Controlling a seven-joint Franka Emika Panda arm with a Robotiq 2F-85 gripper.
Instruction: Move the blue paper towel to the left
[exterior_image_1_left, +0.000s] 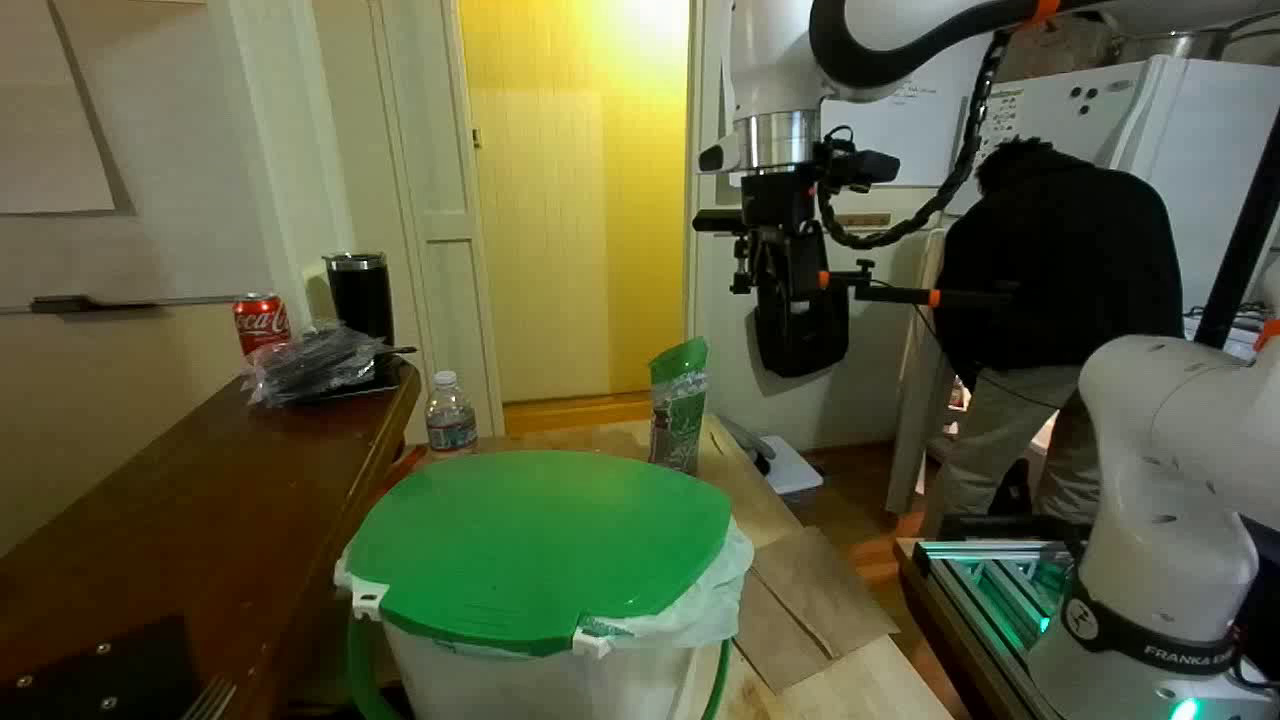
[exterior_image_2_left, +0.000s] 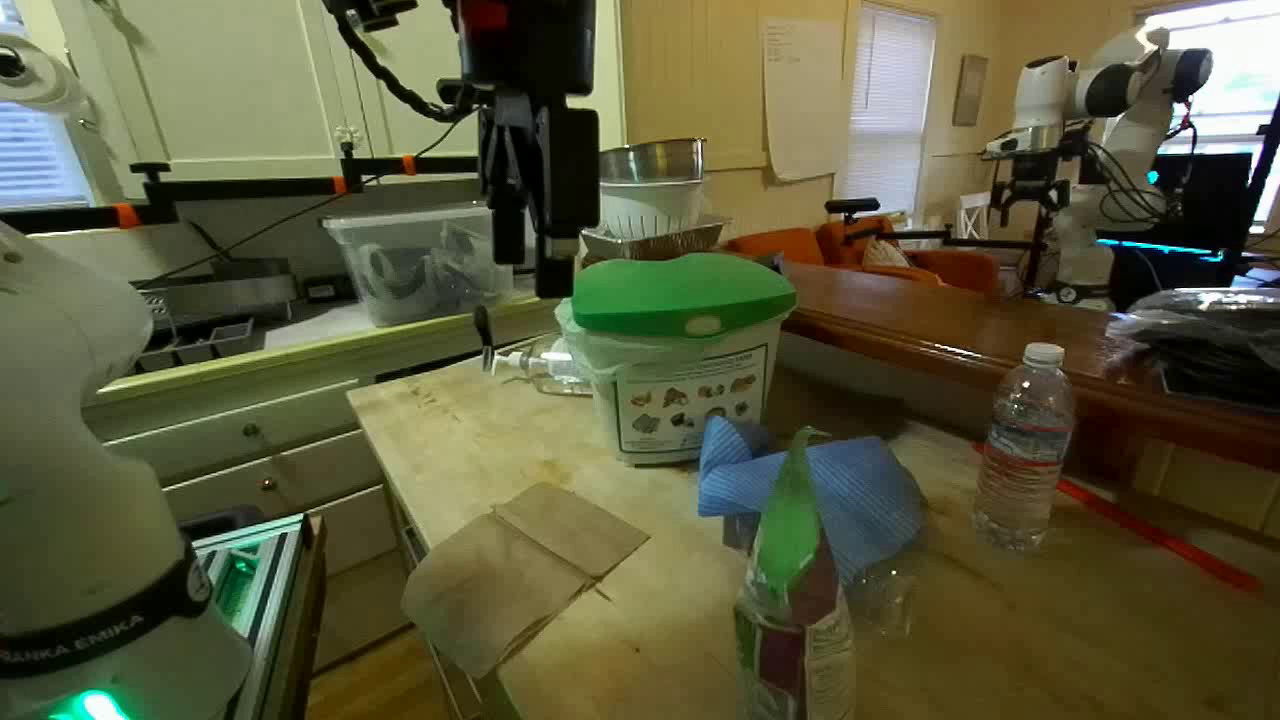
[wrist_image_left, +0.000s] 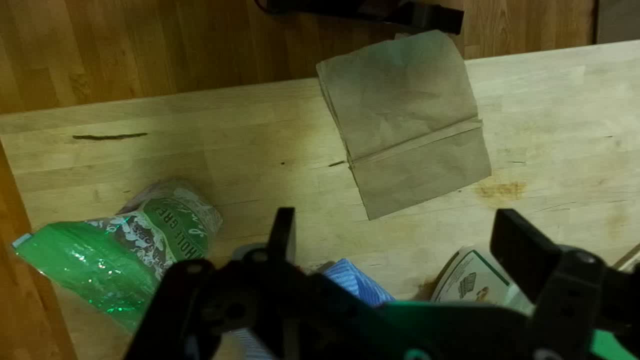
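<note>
Catching the tall green plastic bag (exterior_image_2_left: 797, 610) with an arm swing is, we judge, the likeliest mishap: in an exterior view it stands near the crumpled light-blue striped paper towel (exterior_image_2_left: 865, 500), partly hiding it, and could tip. The towel lies right of centre in the lower half of that frame, on the pale wooden table (exterior_image_2_left: 640, 650). The white bin with the green lid (exterior_image_2_left: 690, 370), behind it, may crowd the jaws, which are spread wide and hold nothing. A shallow pinch could slip off so thin and floppy a sheet, or leave part of it trailing.

We read its long axis as running across that frame, sloping gently from upper left to lower right. The folded end points left, toward the bin's foot; the broader end flops rightward, toward the clear plastic water bottle (exterior_image_2_left: 1025, 450).
</note>
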